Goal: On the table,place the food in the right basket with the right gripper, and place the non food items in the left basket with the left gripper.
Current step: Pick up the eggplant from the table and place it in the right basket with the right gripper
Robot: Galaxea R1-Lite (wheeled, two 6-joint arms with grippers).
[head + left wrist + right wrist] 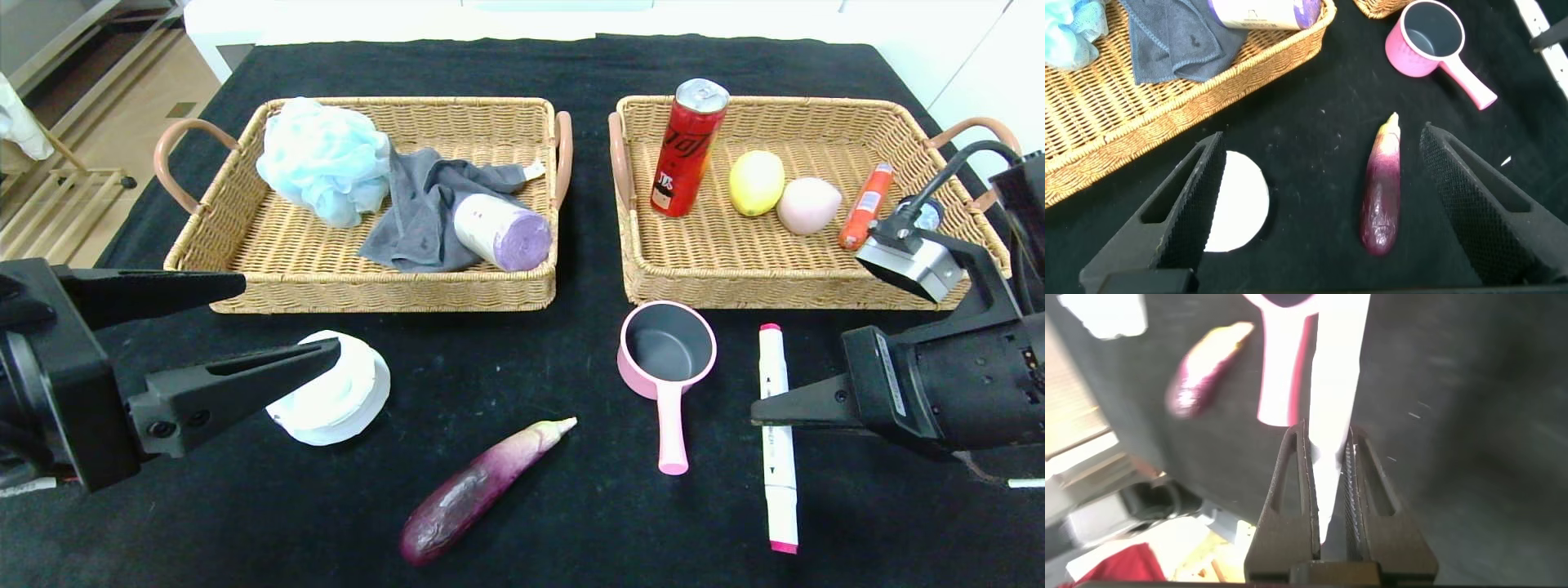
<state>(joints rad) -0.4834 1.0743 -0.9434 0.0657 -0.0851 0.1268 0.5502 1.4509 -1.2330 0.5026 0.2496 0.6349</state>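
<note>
A black-clothed table holds two wicker baskets: the left basket (245, 237) carries a blue bath pouf (325, 159), a grey cloth (424, 208) and a purple roll (502, 231); the right basket (653, 282) holds a red can (688, 147), a lemon (756, 182), a pink egg-shaped object (807, 205) and a sausage (865, 206). The left gripper (269, 322) hangs over the near left, fingers spread and grasping nothing, just above a white disc (339, 400); the right gripper (763, 416) sits low at the near right, fingers clenched on the marker (777, 457). An eggplant (482, 486) and a pink saucepan (665, 359) lie between the arms on the cloth.
</note>
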